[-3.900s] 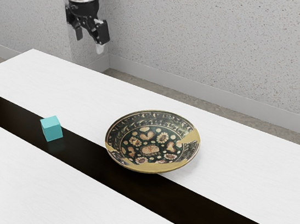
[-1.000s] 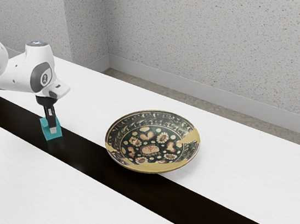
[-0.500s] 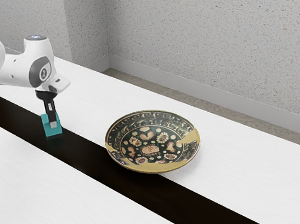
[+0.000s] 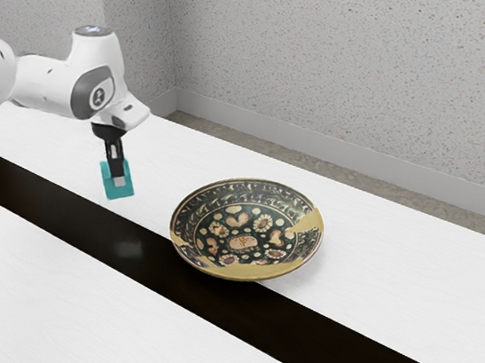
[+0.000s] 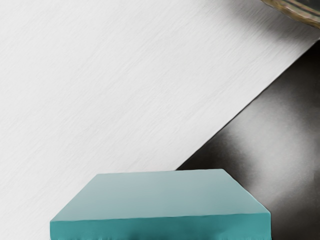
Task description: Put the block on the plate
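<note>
White bench (image 4: 25,269), black stripe (image 4: 336,357) across it: above them, the small teal cubic block (image 4: 116,192) has just risen, pinched between the black fingers (image 4: 116,167). It has also shifted toward the round patterned dish-like plate (image 4: 247,230), just past three o'clock in the exterior view; carrying seems underway, lowering remains.

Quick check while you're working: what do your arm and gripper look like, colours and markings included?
My arm is glossy white with rounded casings. Near its end sits a dark grey oval panel with a small round black-and-white emblem. The gripper is black, slim-fingered, with a pale grey tip on the near finger.
</note>
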